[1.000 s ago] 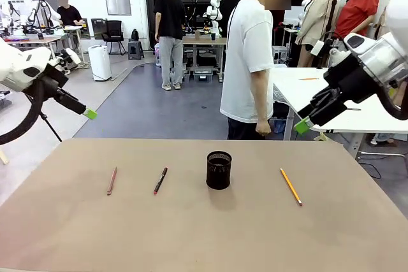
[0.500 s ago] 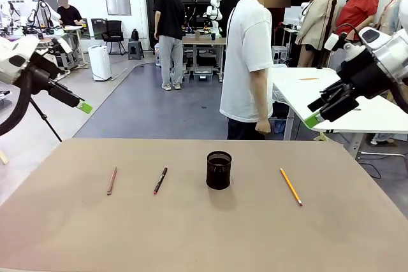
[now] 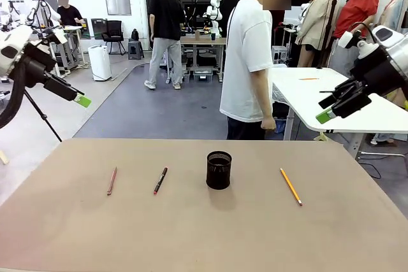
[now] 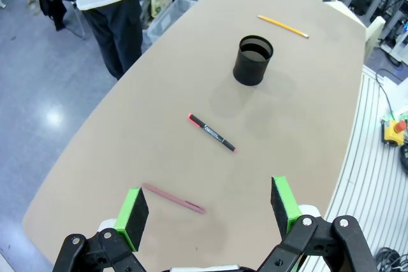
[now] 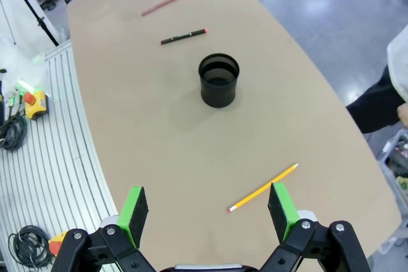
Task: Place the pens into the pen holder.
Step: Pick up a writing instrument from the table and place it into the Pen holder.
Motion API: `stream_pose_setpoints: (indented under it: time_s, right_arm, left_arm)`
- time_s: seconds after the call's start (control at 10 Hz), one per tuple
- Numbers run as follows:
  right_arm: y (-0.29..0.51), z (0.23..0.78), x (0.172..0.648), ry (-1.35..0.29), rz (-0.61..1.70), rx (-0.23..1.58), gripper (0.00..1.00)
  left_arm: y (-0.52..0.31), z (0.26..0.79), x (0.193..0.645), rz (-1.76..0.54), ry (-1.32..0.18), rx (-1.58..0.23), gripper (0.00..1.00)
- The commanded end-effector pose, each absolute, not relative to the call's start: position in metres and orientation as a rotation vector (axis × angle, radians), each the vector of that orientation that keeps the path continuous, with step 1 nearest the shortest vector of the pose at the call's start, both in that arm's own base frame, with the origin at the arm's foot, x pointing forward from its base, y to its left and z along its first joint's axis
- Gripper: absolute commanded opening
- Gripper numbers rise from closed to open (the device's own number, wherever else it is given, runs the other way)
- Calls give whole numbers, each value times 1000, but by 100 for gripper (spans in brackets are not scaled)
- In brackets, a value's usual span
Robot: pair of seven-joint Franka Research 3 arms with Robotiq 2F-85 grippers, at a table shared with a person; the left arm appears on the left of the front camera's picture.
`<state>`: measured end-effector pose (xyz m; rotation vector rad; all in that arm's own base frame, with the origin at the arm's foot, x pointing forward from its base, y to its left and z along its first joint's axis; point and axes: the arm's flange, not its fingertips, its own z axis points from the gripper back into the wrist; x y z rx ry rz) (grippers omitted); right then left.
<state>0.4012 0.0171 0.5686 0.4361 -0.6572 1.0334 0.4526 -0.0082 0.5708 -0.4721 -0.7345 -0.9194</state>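
3 writing sticks lie flat on the brown table [image 3: 204,240], none yet in the pen holder [image 3: 218,170], a black mesh cup standing upright at the centre of the front view. Left of it lie the pinkish-brown pen [image 3: 112,181] and, nearer the cup, the dark pen [image 3: 160,181]; the yellow pencil [image 3: 291,186] lies to its right. All 3 are apart from the cup. The left gripper [image 4: 208,211] hangs at the upper left of the frame and the right gripper [image 5: 207,211] at the upper right, both high off the table, jaws spread wide and empty. A person [image 3: 250,62] stands behind the far edge. By my reading the task has not begun: all 3 pickups are left to do.
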Motion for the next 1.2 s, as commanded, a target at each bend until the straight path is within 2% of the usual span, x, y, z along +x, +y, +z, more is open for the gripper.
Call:
stream_pose_setpoints:
  time_s: [0.0,1.1]
  right_arm:
    - [11,578,408,-670,1054,462,100]
    - [16,581,406,-660,1041,433,100]
  left_arm:
    - [-8,571,450,-953,-760,-509,100]
    - [-12,571,450,-942,-730,-490,100]
